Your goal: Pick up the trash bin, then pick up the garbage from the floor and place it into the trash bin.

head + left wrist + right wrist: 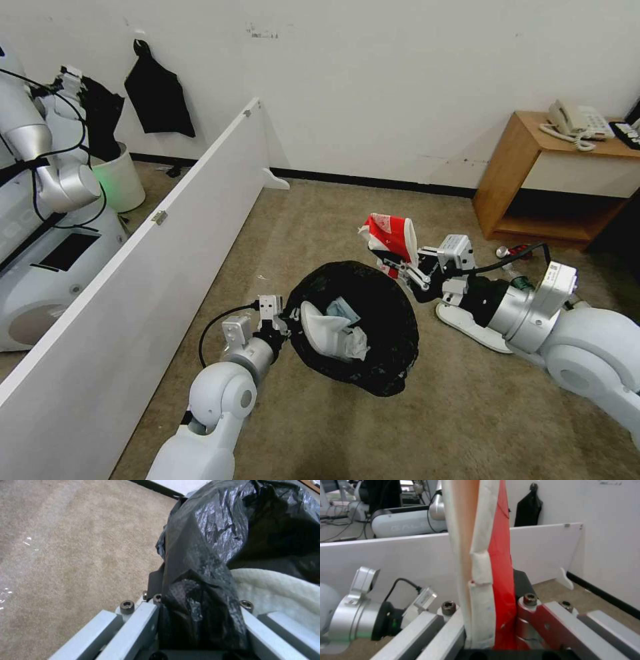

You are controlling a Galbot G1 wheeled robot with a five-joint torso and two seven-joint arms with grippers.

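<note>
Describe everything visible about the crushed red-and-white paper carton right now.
The crushed red-and-white paper carton is flattened, red printed outside with a white folded rim. It is off the carpet, clamped between the right gripper fingers, held upright beside the black-bag-lined trash bin, not over its mouth. Nothing else touches it.

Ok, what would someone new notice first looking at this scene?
Probably the crushed red-and-white paper carton, pinched in the right gripper just beyond the far rim of the round bin lined with a glossy black plastic bag. Next, that bin itself, held at its rim by the left gripper above the beige carpet, with white litter already inside.
</note>
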